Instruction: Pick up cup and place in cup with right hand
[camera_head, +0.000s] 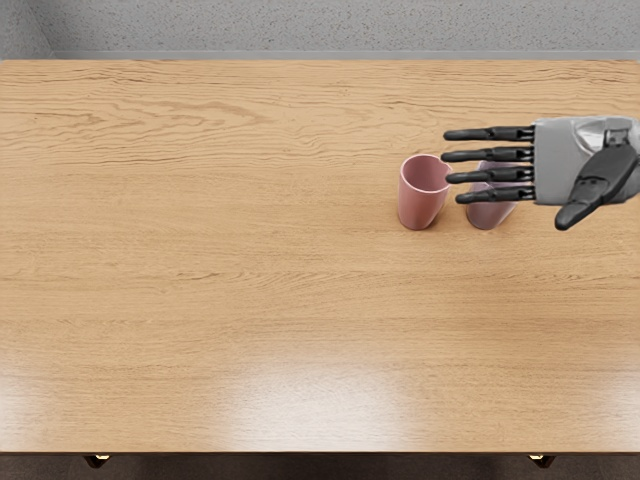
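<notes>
From the right edge of the head view comes my right hand (520, 175), open, its fingers stretched out to the left and spread, nothing held. A pink cup (420, 195) stands upright on the table, just left of the fingertips. The second cup, a duller mauve-pink one (488, 213), is partly hidden beneath the fingers; its lower part shows below them. The two cups stand side by side with a small gap between them.
The wooden table (250, 250) fills most of the view. Its far edge runs along a grey speckled surface (300, 25), and its near edge lies close to the bottom of the picture.
</notes>
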